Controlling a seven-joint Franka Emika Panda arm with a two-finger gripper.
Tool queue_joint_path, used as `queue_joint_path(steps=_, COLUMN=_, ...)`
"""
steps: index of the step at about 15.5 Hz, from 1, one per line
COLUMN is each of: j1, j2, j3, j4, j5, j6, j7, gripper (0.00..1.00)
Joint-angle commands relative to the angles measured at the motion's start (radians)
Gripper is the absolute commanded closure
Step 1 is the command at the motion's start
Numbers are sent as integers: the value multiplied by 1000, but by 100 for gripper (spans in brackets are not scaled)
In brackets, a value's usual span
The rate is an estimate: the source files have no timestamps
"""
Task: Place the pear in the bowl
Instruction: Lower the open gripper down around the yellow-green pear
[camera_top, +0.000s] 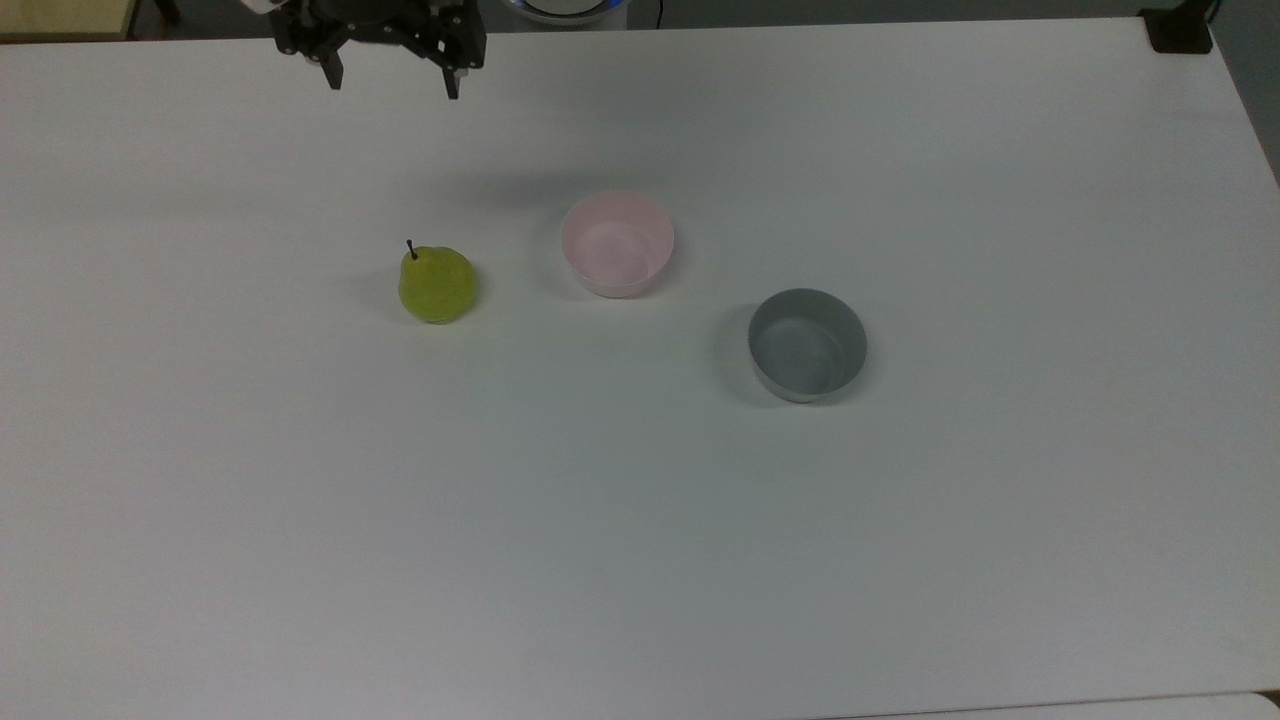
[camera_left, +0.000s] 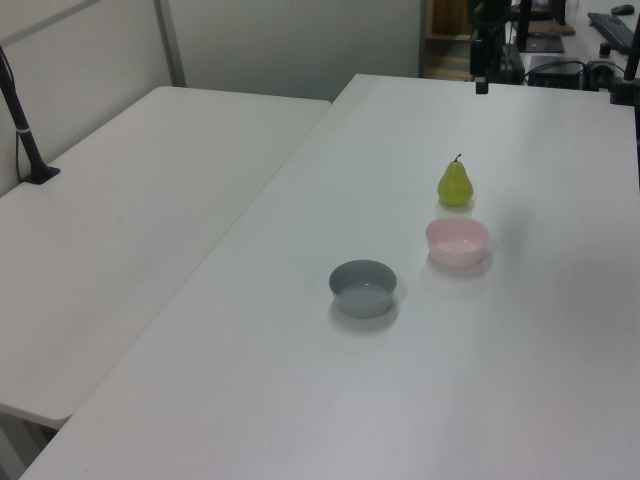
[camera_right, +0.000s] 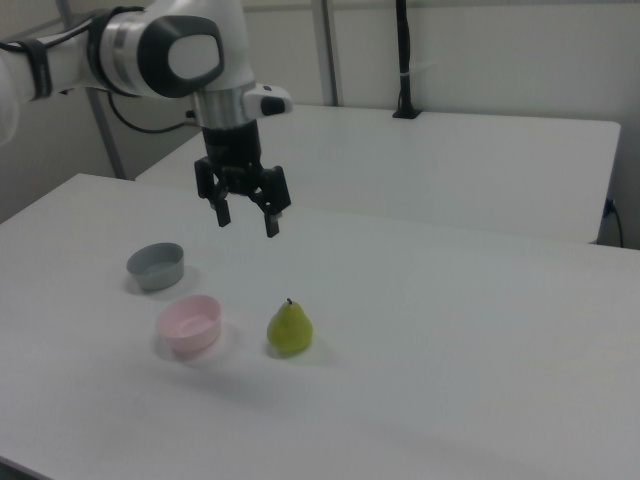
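A yellow-green pear (camera_top: 437, 285) (camera_left: 455, 184) (camera_right: 290, 327) stands upright on the white table (camera_top: 640, 560), its dark stem pointing up. The pale pink bowl (camera_top: 617, 244) (camera_left: 458, 241) (camera_right: 190, 323) sits beside it, to the top view's right, with nothing in it. My gripper (camera_top: 392, 84) (camera_right: 246, 222) hangs open and holds nothing, high above the table near its far edge in the top view, well apart from the pear and slightly to the pear's left there. The right view has it above and nearer the camera than the pear and bowl.
A grey bowl (camera_top: 807, 344) (camera_left: 363, 287) (camera_right: 156, 265) of similar size sits to the top view's right of the pink one, nearer the front. A second white table (camera_left: 120, 220) adjoins on the left view's left, with a black post (camera_left: 22, 125) on it.
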Motion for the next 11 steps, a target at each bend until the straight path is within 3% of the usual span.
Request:
queue_joint_path(steps=1, j1=3, j2=114, j3=-42, j4=83, j5=36, j6=9, j7=-79, gripper=0)
queue_joint_path(steps=11, j1=36, j2=295, j3=-36, j4=39, j5=27, j6=185, j7=-107, gripper=0)
